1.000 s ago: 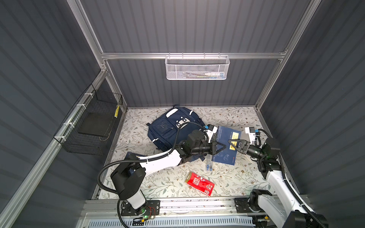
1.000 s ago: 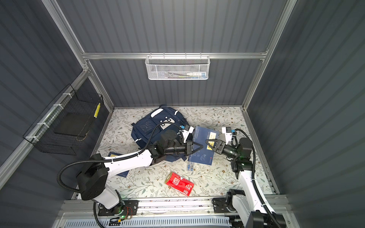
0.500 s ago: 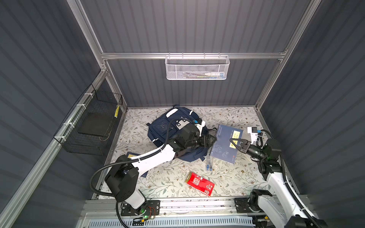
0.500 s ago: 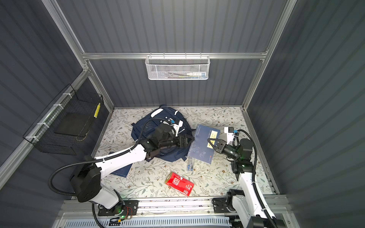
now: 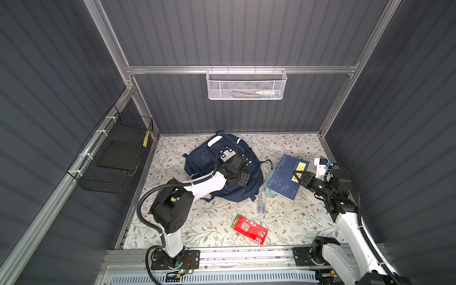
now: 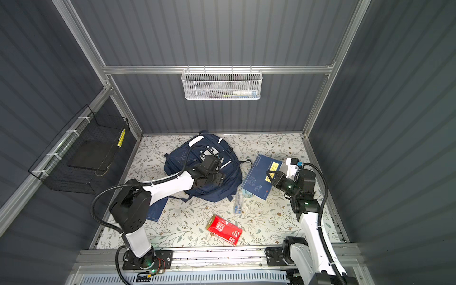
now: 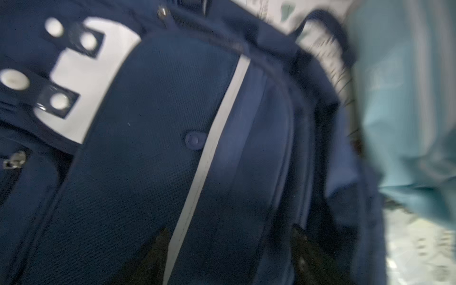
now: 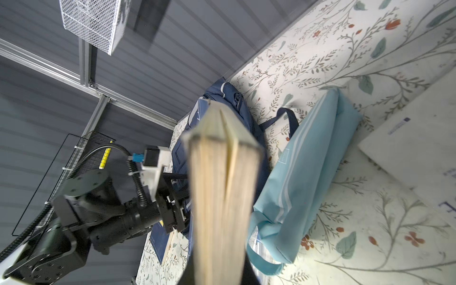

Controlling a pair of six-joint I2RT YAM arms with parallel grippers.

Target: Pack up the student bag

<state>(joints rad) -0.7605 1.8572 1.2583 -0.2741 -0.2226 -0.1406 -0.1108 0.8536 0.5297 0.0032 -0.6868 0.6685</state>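
Floral counter (image 5: 209,222): we are logging our left end effector (image 5: 243,179) hovering, jaws apart, over navy backpack (image 5: 199,160); right end effector (image 5: 297,176) clamping blue book (image 5: 281,183).

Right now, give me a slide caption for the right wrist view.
Book held edge-on before the lens; light-blue pouch and navy backpack lie on the floral table behind.

Pouch (image 5: 269,194) mostly under bk (image 5: 281,180); bag (image 7: 148,172) blurry.
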